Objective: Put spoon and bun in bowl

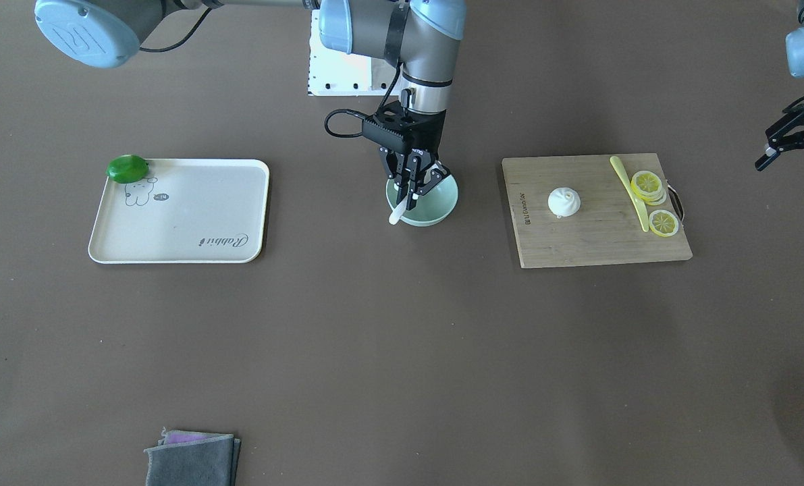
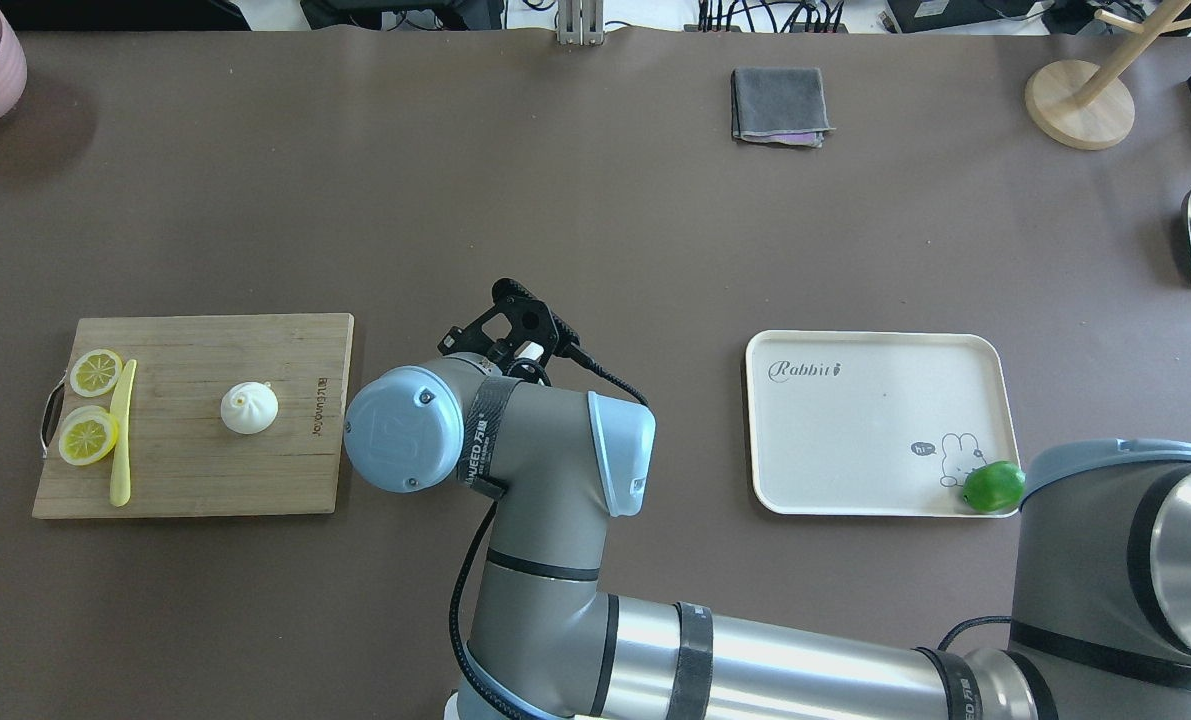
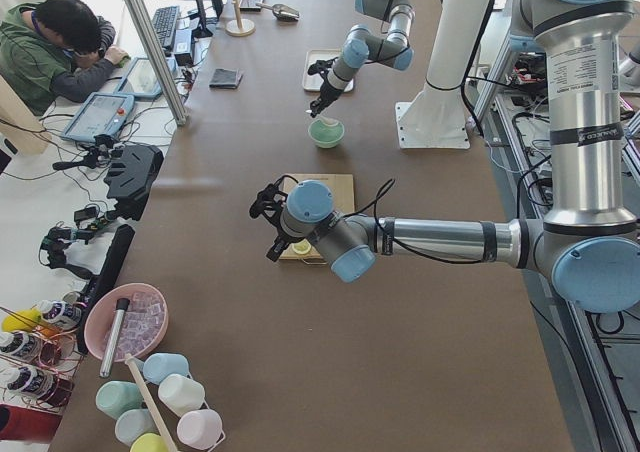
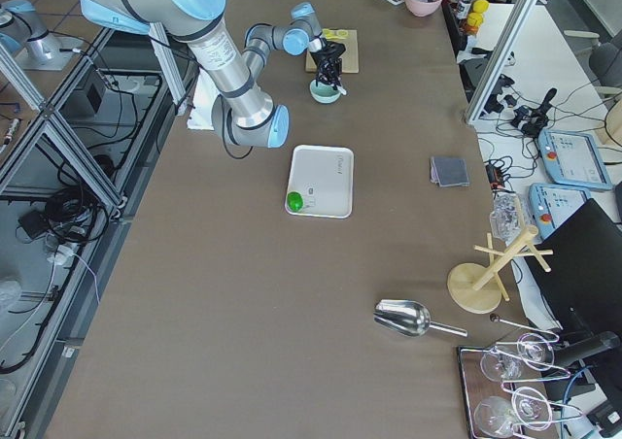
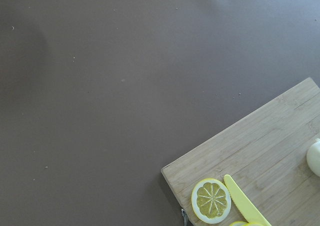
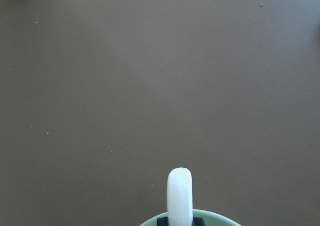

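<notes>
Right gripper (image 1: 412, 200) is clamped on the spoon (image 1: 397, 214) just over the bowl (image 1: 442, 202), left gripper (image 1: 786, 177) open well away from it, so I'd lower gently before letting go.

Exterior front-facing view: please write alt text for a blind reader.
The right hand reaches into the mint-green bowl, and the white spoon sticks out over its rim. The bun lies on a wooden cutting board with lemon slices.
</notes>
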`<state>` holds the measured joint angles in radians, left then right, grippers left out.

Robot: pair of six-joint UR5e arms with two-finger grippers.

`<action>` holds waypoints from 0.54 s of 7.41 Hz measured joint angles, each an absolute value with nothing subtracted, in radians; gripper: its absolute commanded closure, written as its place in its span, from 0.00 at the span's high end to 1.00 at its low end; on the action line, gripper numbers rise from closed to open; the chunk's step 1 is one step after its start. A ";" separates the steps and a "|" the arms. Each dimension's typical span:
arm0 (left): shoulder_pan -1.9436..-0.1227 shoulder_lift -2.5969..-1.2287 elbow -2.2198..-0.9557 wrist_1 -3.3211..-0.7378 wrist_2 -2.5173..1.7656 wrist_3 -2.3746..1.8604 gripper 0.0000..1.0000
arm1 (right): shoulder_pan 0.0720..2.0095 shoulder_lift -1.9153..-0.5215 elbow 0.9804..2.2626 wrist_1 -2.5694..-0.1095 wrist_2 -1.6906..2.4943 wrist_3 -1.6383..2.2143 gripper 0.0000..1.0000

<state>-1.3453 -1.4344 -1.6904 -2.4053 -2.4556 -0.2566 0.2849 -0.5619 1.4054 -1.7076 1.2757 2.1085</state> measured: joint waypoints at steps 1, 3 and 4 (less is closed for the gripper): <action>-1.345 -1.437 -1.690 -2.405 -2.455 -0.258 0.98 | 0.275 -0.558 1.397 -1.722 1.269 2.115 0.99; -1.345 -1.440 -1.690 -2.403 -2.451 -0.258 0.99 | 0.268 -0.559 1.396 -1.778 1.228 2.082 1.00; -1.345 -1.442 -1.692 -2.403 -2.451 -0.267 0.99 | 0.270 -0.559 1.408 -1.805 1.208 2.045 1.00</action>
